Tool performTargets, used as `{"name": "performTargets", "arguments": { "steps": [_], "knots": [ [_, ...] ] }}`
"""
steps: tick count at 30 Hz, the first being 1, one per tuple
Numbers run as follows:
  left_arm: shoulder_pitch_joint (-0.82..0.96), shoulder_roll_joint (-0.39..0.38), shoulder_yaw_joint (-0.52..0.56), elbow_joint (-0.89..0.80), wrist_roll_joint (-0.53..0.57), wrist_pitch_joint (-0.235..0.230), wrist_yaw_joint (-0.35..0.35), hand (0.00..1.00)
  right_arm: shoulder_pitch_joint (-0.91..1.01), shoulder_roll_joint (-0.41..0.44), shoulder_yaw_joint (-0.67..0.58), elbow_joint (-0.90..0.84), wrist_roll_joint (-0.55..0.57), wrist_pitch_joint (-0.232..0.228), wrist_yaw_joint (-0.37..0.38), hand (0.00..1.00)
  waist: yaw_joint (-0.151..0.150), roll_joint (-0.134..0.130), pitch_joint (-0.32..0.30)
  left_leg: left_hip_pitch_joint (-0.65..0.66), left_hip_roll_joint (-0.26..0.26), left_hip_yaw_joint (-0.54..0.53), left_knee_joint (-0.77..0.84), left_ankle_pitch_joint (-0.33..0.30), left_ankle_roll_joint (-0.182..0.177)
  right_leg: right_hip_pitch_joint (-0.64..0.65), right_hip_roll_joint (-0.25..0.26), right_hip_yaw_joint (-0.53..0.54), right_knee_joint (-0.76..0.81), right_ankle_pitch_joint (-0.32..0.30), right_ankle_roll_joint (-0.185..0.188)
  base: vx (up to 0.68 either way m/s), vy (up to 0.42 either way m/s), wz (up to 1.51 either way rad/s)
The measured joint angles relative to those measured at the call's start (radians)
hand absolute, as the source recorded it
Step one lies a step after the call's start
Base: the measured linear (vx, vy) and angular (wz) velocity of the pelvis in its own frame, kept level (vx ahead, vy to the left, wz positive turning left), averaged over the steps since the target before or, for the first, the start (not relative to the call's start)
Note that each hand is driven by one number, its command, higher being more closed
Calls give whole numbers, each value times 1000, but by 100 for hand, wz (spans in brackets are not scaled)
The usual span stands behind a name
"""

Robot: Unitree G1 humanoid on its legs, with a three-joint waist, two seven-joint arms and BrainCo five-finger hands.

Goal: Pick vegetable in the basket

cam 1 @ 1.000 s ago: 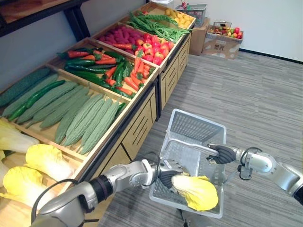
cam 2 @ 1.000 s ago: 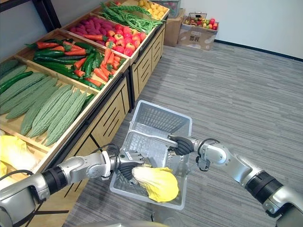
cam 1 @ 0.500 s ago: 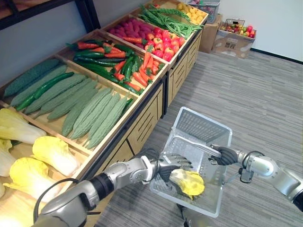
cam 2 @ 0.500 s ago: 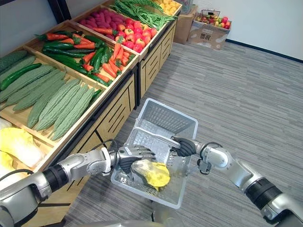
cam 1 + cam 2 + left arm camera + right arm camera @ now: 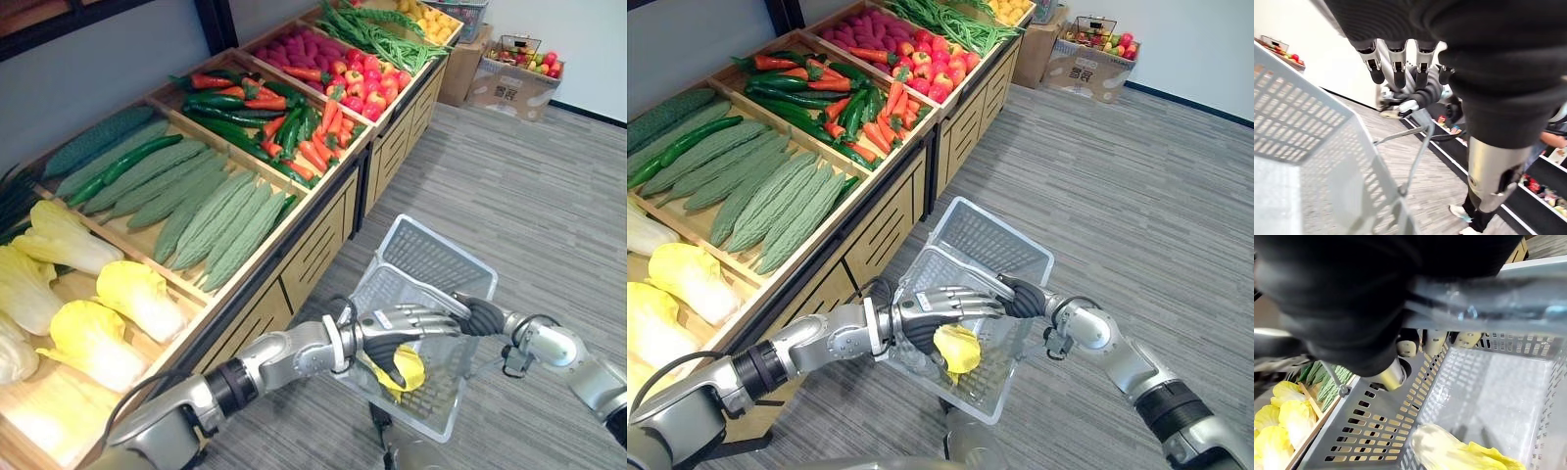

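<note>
A yellow napa cabbage (image 5: 400,369) lies inside the pale grey plastic basket (image 5: 432,253), near its front; the right wrist view shows the cabbage (image 5: 1459,456) on the basket floor. My left hand (image 5: 392,324) hovers just over it with fingers straight and nothing between them, as the fingers (image 5: 1396,63) in the left wrist view confirm. At the basket's right side my right hand (image 5: 482,316) is curled round the metal basket handle (image 5: 1488,308) and carries the basket above the floor.
A long wooden produce stand (image 5: 323,211) runs along the left, close to the basket: napa cabbages (image 5: 93,338), bitter gourds (image 5: 220,220), cucumbers, peppers and carrots (image 5: 294,127), red fruit, green beans. Boxes of fruit (image 5: 514,73) stand at the back. Grey floor (image 5: 549,206) opens to the right.
My left hand has let go of the cabbage and straightened its fingers above it; the cabbage has dropped into the basket. The camera has shifted, showing more of the stand.
</note>
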Motion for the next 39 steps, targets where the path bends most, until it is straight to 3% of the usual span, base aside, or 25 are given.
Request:
{"name": "performTargets", "arguments": {
  "steps": [3,9,17,23,26,27,30,33,36,38,39],
  "knots": [
    [0,2,-31,-36,-8,-11,-4,0,2,3,-11,21,-2,1,-20,100,-1,5,4,-6,1,-5,2,0,0,-3,0,-3,0,0,0,-3,-4,2],
    [-1,35,-108,-172,-136,-32,-46,0,0,17,-47,78,-24,6,-55,100,4,12,9,-23,5,-21,7,1,1,-15,-1,-15,4,1,0,1,-11,4],
    [6,138,-135,-334,-245,-34,-91,0,11,44,-131,167,-40,13,-76,100,25,28,16,-35,5,-38,15,1,1,-15,-9,-27,9,0,0,-12,-7,5],
    [180,230,72,-388,-274,-29,-78,0,113,117,-311,254,-40,36,-121,100,48,36,16,-105,-6,-139,14,15,25,-12,-46,-112,7,-1,1,-27,-10,45],
    [335,283,217,-390,-270,-24,-74,0,167,164,-418,333,-41,44,-154,100,55,34,15,-140,-42,-220,-19,26,44,10,-84,-178,4,-20,13,-40,24,67],
    [347,286,228,-390,-269,-22,-74,0,171,169,-427,337,-41,45,-157,100,55,34,15,-141,-45,-225,-20,27,44,12,-87,-182,3,-23,12,-30,32,58],
    [495,288,397,-389,-255,-8,-65,0,184,222,-505,433,-40,47,-193,100,60,30,15,-186,-90,-307,-57,48,70,26,-127,-242,-22,-23,12,-7,43,65],
    [596,257,566,-386,-253,13,-51,0,184,255,-569,541,-41,54,-220,100,60,27,16,-212,-137,-382,-101,86,91,39,-158,-299,-32,-13,21,18,39,73],
    [668,169,741,-379,-252,40,-22,0,186,303,-639,644,-41,79,-236,100,71,21,15,-236,-184,-449,-143,120,110,49,-181,-355,-32,-13,24,33,37,65],
    [701,88,832,-376,-240,59,3,0,187,335,-684,696,-54,88,-250,100,81,18,14,-240,-207,-486,-161,131,120,62,-195,-381,-32,-14,25,31,61,53],
    [726,9,907,-376,-218,72,18,0,189,366,-732,730,-68,94,-260,100,82,16,12,-241,-225,-513,-179,142,128,74,-209,-405,-32,-16,28,2,56,53]
  ]
}}
